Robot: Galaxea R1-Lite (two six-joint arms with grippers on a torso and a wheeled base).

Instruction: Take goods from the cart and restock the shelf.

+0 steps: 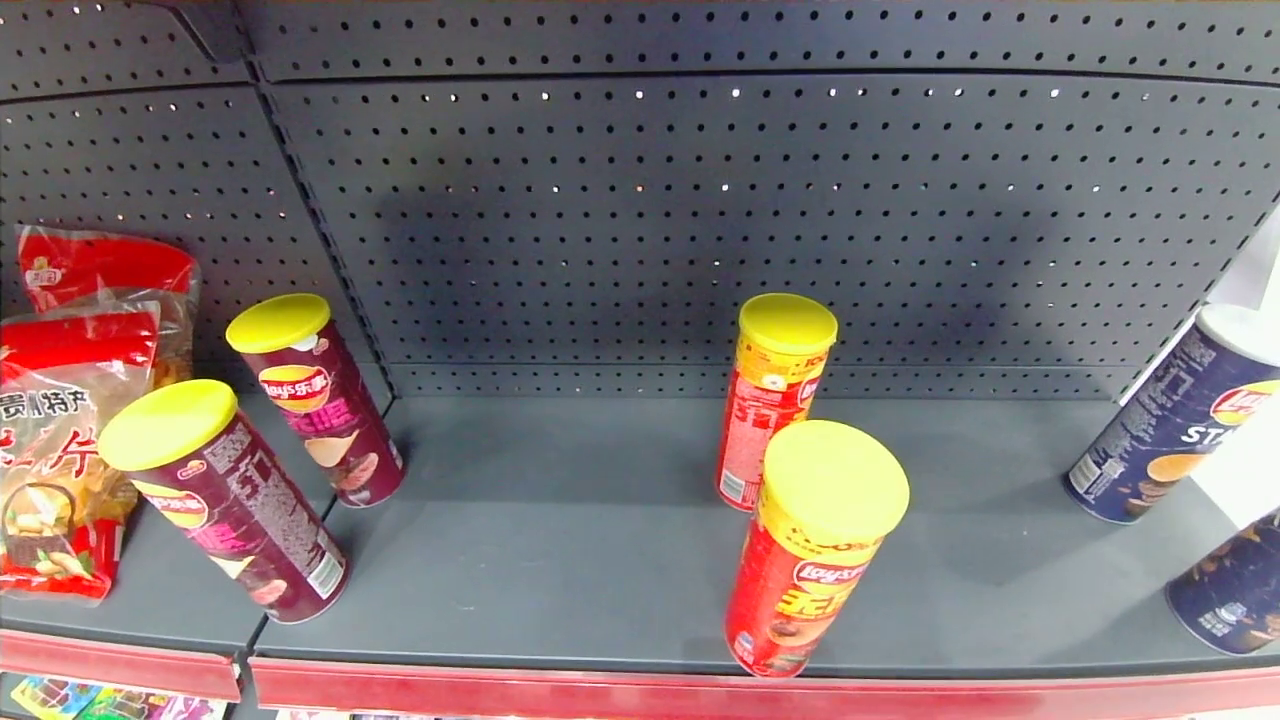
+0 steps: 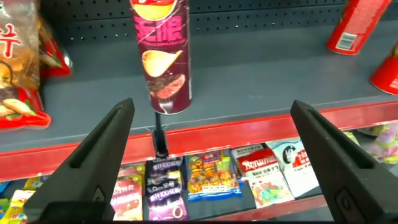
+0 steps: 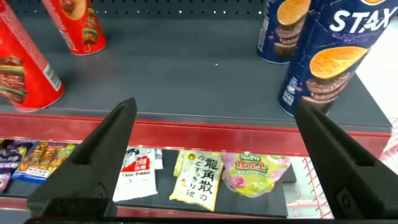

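On the grey shelf [image 1: 600, 540] stand chip cans. Two maroon cans [image 1: 225, 500] [image 1: 315, 400] are at the left, two red cans [image 1: 815, 550] [image 1: 775, 400] in the middle, two navy cans [image 1: 1165, 430] [image 1: 1230, 590] at the right. My left gripper [image 2: 212, 104] is open and holds nothing, in front of the shelf's red edge, facing a maroon can [image 2: 160, 56]. My right gripper [image 3: 216, 103] is open with nothing between its fingers, between a red can [image 3: 18, 62] and a navy can [image 3: 329, 56].
Red snack bags [image 1: 70, 420] fill the shelf's far left. A pegboard back wall [image 1: 700, 220] closes the shelf. Below the red front edge [image 1: 700, 690], a lower shelf holds several small packets [image 2: 211, 177] [image 3: 199, 177]. Bare shelf lies between the maroon and red cans.
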